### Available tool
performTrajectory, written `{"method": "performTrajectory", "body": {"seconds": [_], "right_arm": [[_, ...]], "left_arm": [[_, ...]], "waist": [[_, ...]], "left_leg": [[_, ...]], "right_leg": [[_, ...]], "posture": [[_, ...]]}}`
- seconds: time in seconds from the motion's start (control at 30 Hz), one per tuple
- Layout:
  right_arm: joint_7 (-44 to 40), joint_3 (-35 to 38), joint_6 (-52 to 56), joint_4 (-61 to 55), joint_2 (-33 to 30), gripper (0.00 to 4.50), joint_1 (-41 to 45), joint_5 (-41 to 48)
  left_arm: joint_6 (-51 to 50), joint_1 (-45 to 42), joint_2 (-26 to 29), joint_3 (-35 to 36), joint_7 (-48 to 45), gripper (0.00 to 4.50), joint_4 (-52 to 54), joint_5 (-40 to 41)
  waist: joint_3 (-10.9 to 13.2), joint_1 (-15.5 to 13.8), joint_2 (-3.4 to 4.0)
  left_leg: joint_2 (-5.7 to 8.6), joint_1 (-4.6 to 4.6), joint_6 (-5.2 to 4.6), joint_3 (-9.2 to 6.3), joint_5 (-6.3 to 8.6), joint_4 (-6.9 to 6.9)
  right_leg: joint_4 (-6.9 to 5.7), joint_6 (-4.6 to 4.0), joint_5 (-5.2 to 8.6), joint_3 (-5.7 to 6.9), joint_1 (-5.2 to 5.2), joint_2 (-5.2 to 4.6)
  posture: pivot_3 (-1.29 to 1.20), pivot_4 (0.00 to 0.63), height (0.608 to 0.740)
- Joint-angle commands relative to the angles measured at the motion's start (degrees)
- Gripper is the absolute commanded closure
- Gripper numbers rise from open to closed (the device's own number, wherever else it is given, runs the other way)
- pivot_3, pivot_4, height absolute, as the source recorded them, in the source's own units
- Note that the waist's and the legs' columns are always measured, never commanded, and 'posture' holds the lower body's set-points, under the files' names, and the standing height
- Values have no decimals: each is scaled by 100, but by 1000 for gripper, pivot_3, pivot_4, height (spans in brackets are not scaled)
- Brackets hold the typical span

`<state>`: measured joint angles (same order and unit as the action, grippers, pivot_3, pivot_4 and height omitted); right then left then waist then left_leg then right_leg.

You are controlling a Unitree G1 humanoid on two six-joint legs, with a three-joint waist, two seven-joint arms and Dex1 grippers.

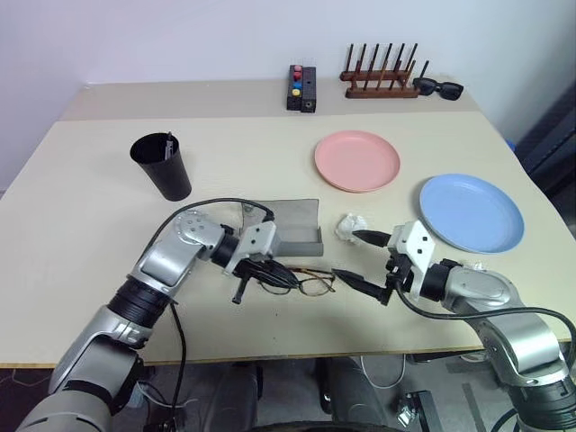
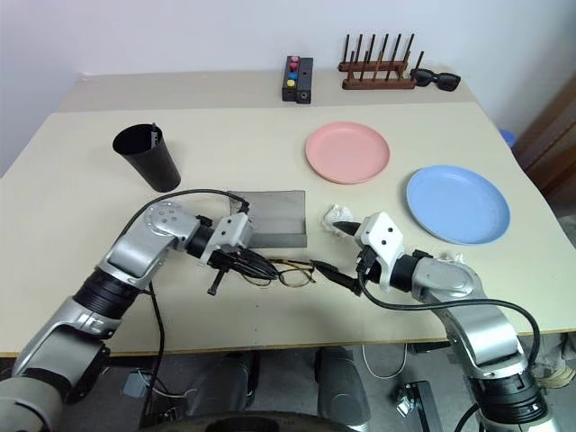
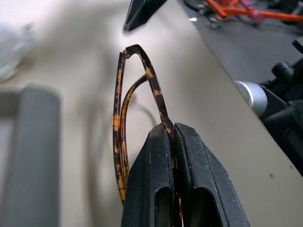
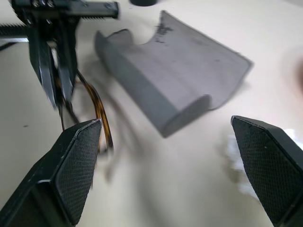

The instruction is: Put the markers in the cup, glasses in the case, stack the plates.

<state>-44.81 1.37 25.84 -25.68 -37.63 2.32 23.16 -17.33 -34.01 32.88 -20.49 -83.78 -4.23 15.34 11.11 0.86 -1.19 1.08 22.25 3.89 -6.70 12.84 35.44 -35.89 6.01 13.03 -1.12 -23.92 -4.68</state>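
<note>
1. The left gripper is clamped on the glasses at the near edge of the table, likely to carry them to the open case just beyond.
2. The right gripper stands wide and empty to their right, probably ready to steady them.
3. The cup waits far left; the pink plate and blue plate lie apart, unstacked.
</note>
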Motion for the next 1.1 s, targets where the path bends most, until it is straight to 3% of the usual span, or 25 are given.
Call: {"method": "performTrajectory", "body": {"seconds": [0.03, 0.33, 0.57, 1.1], "right_arm": [[-130, 421, -122, -23, -188, 0, -14, 134], [-264, 383, -158, 55, -180, 0, -62, 91], [-189, -73, -140, 63, 127, 0, 195, 37], [47, -353, -71, -144, 327, 0, 182, 48]], "left_arm": [[-183, -64, 243, 509, -36, 4442, 349, 367], [-50, -748, 489, 1467, 566, 4442, -259, 449], [834, -1127, 315, 880, 611, 4442, -1345, -412], [815, -1098, -145, 319, -148, 4442, -1838, -557]], "waist": [[0, -5, 1], [2, -10, 0], [2, 6, 1], [4, 2, -3]], "left_leg": [[0, 2, 0, 0, 0, 0], [1, 9, -2, 1, 1, 0], [1, 9, -2, 2, 1, -3], [2, 13, -2, 2, 1, -2]], "right_leg": [[1, 0, 0, 0, -1, 0], [3, 1, 0, 0, -9, -1], [6, 2, -2, 0, -10, 0], [6, 1, -3, -1, -13, 0]], "posture": [[0, 150, 740], [0, 150, 740], [0, 150, 740], [0, 150, 740]]}}
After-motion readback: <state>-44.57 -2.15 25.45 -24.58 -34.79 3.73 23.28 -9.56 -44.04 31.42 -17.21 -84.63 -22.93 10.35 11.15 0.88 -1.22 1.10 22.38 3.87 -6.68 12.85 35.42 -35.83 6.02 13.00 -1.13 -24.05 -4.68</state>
